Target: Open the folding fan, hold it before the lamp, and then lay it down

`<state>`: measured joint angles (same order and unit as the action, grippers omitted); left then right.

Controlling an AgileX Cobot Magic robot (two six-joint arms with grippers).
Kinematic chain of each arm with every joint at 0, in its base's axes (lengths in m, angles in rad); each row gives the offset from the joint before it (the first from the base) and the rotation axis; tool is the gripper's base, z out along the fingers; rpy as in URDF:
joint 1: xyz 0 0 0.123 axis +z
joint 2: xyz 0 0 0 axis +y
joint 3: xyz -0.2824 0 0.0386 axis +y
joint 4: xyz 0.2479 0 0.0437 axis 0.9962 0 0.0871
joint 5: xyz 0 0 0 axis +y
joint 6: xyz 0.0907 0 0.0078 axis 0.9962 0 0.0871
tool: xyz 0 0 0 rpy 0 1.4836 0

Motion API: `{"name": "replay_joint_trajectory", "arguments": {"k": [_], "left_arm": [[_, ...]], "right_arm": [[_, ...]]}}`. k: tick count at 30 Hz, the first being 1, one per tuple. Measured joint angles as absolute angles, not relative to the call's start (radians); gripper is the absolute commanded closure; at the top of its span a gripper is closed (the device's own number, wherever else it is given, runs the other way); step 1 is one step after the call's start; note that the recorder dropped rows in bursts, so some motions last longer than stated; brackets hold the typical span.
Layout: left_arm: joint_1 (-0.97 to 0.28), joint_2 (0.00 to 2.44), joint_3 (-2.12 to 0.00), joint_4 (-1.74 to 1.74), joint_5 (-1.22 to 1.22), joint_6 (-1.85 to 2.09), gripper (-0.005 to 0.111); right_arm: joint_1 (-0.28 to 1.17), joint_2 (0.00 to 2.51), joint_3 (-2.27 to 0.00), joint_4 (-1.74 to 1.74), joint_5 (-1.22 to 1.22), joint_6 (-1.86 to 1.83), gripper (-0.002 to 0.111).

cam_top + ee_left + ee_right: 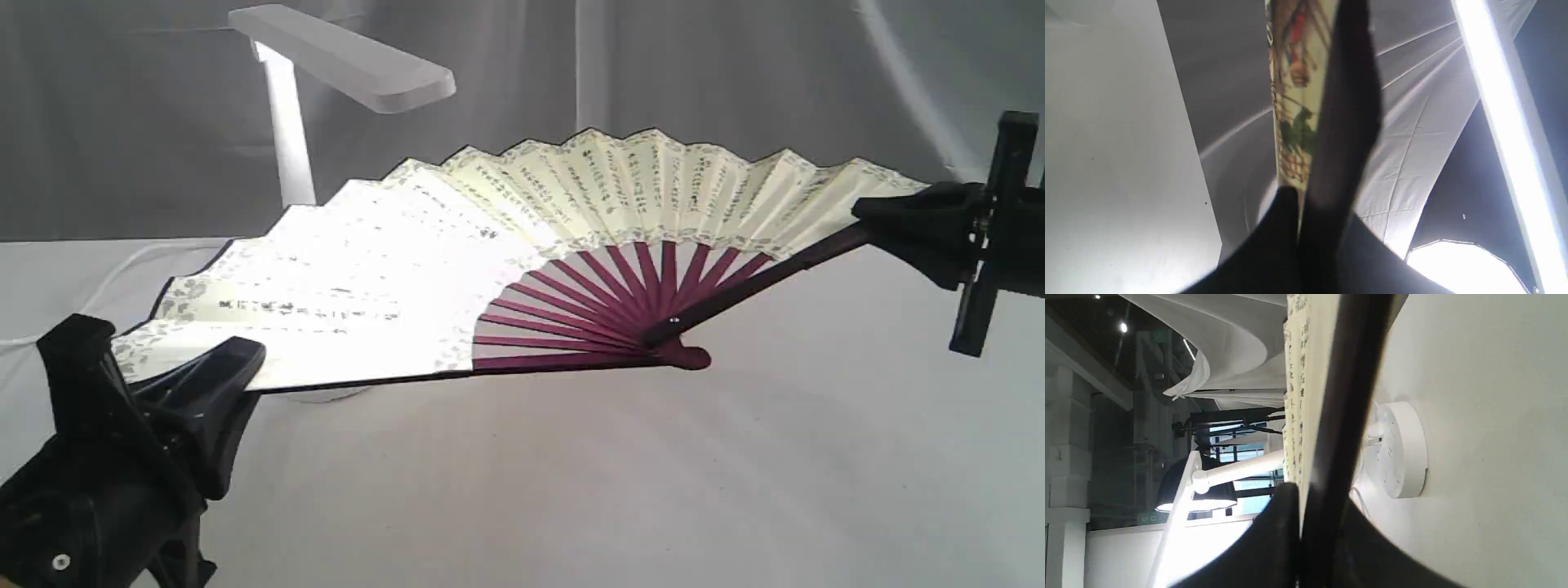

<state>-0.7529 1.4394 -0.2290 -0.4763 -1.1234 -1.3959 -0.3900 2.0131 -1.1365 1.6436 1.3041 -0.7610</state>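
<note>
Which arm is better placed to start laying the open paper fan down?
Probably neither: the left gripper holds its guard of the pleated cream paper fan about as high over the white tablecloth as the right gripper holds its end.

I count one folding fan (620,188). It has two dark guards (775,278) and about a dozen maroon ribs (604,286), though those at the near left crowd too close for a sure tally. One lamp (351,61) at the far left, with one white cord (106,278). My pincers number two: left pincer (245,367) and right pincer (864,219).
</note>
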Motion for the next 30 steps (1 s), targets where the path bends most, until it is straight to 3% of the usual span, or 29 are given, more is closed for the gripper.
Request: {"name": "replay_joint_trajectory", "arguments": {"k": [30], "left_arm": [[-0.757,1.085,-0.169,-0.52,-0.996,-1.352,0.107]], "right_arm": [[-0.384,1.717,-1.051,1.664,1.306,-0.705,0.108]]}}
